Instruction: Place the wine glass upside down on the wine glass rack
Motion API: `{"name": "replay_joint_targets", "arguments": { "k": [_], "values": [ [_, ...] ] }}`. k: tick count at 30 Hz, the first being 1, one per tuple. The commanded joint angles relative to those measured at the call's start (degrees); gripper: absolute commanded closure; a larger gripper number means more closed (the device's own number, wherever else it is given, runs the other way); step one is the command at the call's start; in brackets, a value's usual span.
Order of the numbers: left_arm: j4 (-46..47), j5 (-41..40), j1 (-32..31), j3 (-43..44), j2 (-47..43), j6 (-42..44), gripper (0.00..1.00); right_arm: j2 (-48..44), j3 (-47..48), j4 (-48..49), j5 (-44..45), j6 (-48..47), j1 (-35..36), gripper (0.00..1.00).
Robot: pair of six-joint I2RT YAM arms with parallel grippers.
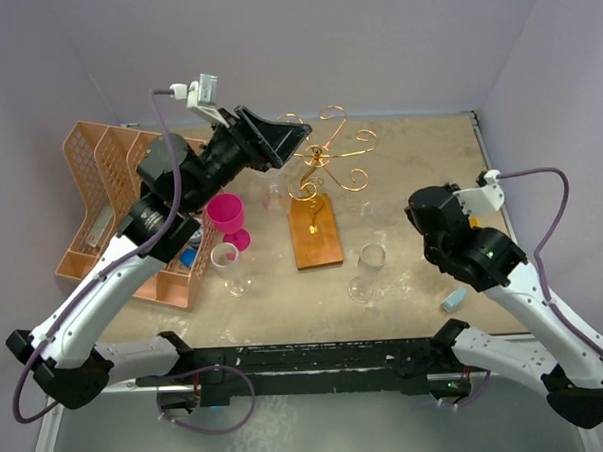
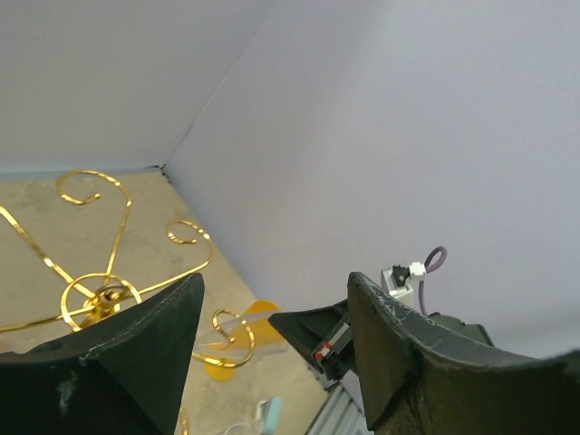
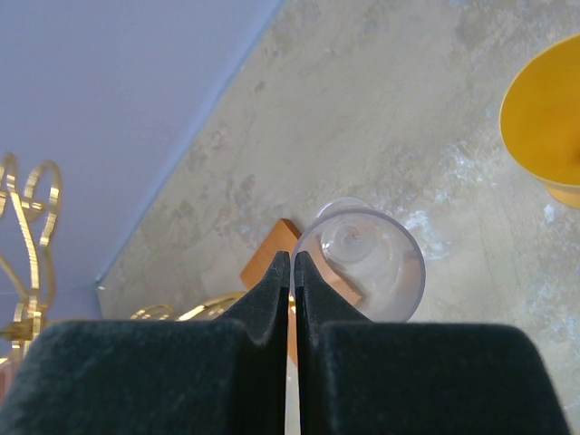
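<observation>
The wine glass rack (image 1: 324, 163), gold wire curls on a reddish-brown wooden base (image 1: 315, 235), stands mid-table. My left gripper (image 1: 293, 144) hovers open and empty just left of its top; the left wrist view shows the gold curls (image 2: 100, 294) beyond the spread left gripper (image 2: 274, 281). One clear wine glass (image 1: 367, 271) stands upright right of the base. Another clear glass (image 1: 226, 267) stands left of it. My right gripper (image 1: 413, 215) is shut on a clear wine glass; in its wrist view the closed gripper (image 3: 292, 259) points at the base corner (image 3: 272, 252).
A pink glass (image 1: 226, 214) stands beside the peach lattice organiser (image 1: 111, 209) at the left. A yellow glass (image 3: 544, 127) stands near the right gripper and also shows in the left wrist view (image 2: 258, 315). A light blue object (image 1: 453, 299) lies at the right front. Purple walls enclose the table.
</observation>
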Motion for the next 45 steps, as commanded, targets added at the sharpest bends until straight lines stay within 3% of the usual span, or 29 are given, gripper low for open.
{"name": "replay_joint_targets", "arguments": {
  "k": [1,8,18,25,45],
  "values": [
    [10.2,3.4,0.0,3.6,4.3,-9.8,0.38,-2.4,5.5,1.7,8.9,2.4,0.2,1.00],
    [14.5,0.4,-3.8,5.9,10.9,-17.6,0.39,-3.5,10.3,4.7,12.7,-0.1,0.2,1.00],
    [5.6,-13.9,-12.9,9.5,18.4,-17.7,0.40,-4.8,15.7,7.0,11.3,-4.2,0.2,1.00],
    [5.0,-18.4,-17.8,12.0,23.3,-21.9,0.40,-5.9,18.1,8.4,11.4,-6.9,0.2,1.00],
    [5.1,-22.0,-20.0,25.3,36.7,-37.7,0.38,-8.0,23.5,14.7,11.2,-12.7,0.2,1.00]
  ]
}}
